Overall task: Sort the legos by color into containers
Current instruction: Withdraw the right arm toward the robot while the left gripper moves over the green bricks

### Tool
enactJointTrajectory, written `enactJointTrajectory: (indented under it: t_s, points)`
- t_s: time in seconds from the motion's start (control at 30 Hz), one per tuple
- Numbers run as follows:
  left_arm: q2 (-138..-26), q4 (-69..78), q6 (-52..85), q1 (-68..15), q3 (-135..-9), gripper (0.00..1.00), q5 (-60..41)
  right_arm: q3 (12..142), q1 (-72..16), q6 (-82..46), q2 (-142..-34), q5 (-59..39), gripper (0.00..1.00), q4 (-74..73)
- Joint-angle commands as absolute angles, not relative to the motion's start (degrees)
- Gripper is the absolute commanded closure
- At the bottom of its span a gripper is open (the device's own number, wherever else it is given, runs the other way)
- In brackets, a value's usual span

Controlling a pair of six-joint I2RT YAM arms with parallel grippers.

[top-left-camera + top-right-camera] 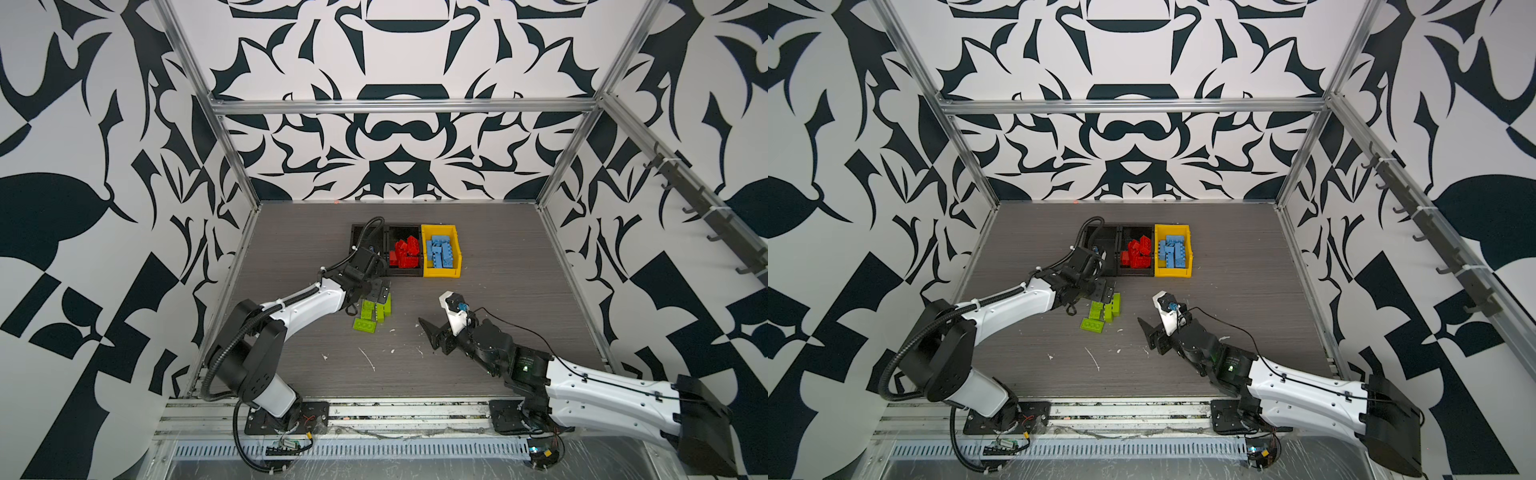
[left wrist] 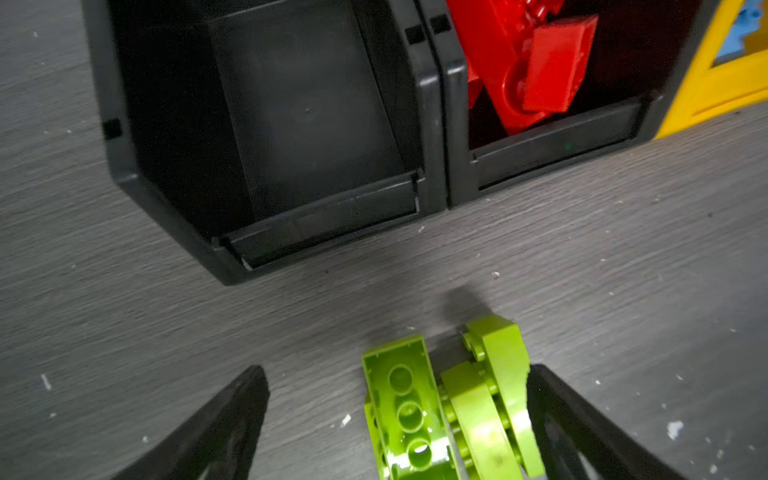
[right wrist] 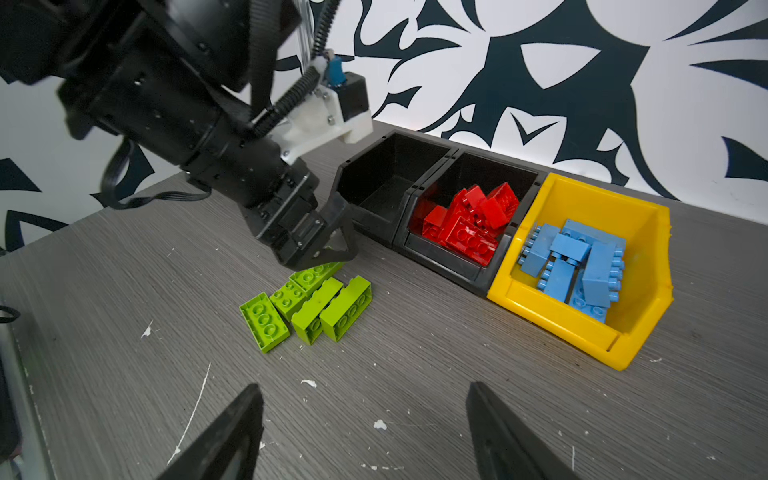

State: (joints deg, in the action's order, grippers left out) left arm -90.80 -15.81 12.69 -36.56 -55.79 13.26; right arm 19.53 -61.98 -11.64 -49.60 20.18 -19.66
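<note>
- Several lime green legos [image 3: 316, 309] lie clustered on the table [image 3: 415, 374], near the black bin [image 3: 361, 187].
- Probably light, stiff, slick; pinch across long flat sides.
- Left gripper [image 2: 397, 374] has jaws spread, straddling bricks; right gripper [image 3: 363, 386] has jaws apart, holding nothing.

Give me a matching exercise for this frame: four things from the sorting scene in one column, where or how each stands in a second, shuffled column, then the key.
Column one
1. green legos
2. red legos
3. blue legos
4. outer black bin

Column two
A. inside the yellow bin
B. empty
C. loose on the table
D. inside the middle black bin

Pairs: 1-C, 2-D, 3-A, 4-B
</note>
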Motion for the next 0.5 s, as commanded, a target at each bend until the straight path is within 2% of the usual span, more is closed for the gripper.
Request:
enactJointTrajectory:
  t_s: [0.0,0.2,0.47]
  points:
    - [-90.6,-19.7,10.5,-36.7,-57.1,0.03,15.6,16.7,-62.1,-12.7,-51.6,18.2,0.21,-28.3]
    - [-87.7,-16.3,10.5,-36.3,-54.4,0.1,13.5,20.6,-62.0,-11.1,-55.0,16.7,0.21,-24.8]
    - [-93.3,-16.2,12.1,-35.3,-55.8,0.17,14.2,19.9,-62.0,-9.5,-53.0,16.2,0.21,-24.8]
